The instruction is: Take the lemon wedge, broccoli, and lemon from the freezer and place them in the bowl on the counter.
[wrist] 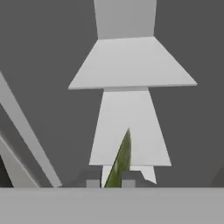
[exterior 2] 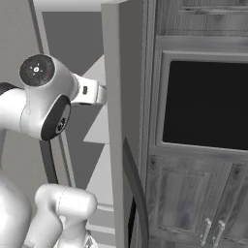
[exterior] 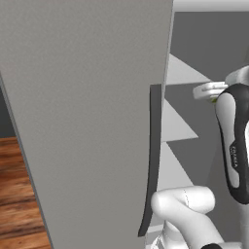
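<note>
The freezer stands open, and its flat speckled door (exterior: 87, 121) with the dark curved handle (exterior: 153, 160) takes up the left of the left base view. My arm reaches into the freezer (exterior 2: 118, 121), past the door's edge. In the hand view my gripper (wrist: 110, 183) points at the pale inner shelves (wrist: 131, 65). A thin green sliver, the lemon wedge, rises between the two fingertips (wrist: 92, 183), which are closed against it. A speck of the same green shows under the hand (exterior: 214, 100). The lemon, the broccoli, the bowl and the counter are out of view.
Dark wood-grain cabinets (exterior 2: 189, 203) and a black oven window (exterior 2: 206, 104) stand right of the freezer. A wooden floor (exterior: 19, 194) lies to the left of the door. The freezer's dark grey inner walls (wrist: 39, 52) close in on both sides of the hand.
</note>
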Robot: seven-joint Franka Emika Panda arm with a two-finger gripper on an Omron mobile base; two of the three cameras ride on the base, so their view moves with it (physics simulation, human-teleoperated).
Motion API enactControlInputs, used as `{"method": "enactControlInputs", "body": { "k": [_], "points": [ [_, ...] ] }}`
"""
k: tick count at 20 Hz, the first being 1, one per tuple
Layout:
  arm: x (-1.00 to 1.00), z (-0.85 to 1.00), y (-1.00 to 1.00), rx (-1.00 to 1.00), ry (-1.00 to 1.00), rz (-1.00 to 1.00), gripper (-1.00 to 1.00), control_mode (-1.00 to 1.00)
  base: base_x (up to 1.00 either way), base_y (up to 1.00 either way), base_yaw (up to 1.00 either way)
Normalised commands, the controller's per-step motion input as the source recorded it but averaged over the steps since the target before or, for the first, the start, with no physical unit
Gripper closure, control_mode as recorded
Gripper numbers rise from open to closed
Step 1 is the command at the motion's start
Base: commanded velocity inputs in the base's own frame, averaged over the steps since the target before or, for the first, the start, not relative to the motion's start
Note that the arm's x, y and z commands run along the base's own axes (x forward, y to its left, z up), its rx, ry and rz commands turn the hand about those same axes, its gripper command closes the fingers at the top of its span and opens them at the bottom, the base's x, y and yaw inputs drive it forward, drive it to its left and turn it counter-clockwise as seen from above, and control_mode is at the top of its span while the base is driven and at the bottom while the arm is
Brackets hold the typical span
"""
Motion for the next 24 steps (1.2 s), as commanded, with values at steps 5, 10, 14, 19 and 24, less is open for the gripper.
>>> {"method": "enactControlInputs", "body": {
  "k": [5, 10, 14, 19, 24],
  "points": [
    [-0.42, 0.0, 0.0, 0.0, 0.07, 0.0, 1.0, -1.0, 0.0, 0.0, 0.0],
    [-0.38, 0.0, 0.0, 0.0, 0.0, 0.0, 1.0, -1.0, 0.0, 0.0, 0.0],
    [-0.25, 0.0, 0.0, 0.0, 0.0, 0.0, 1.0, 1.0, -0.3, 0.05, 0.0],
    [0.0, 0.0, 0.0, 0.0, 0.0, 0.0, 1.0, 1.0, -0.86, 0.79, 0.0],
    [0.0, 0.0, 0.0, 0.0, 0.0, 0.0, 1.0, 1.0, -0.47, 1.0, 0.02]
  ]
}}
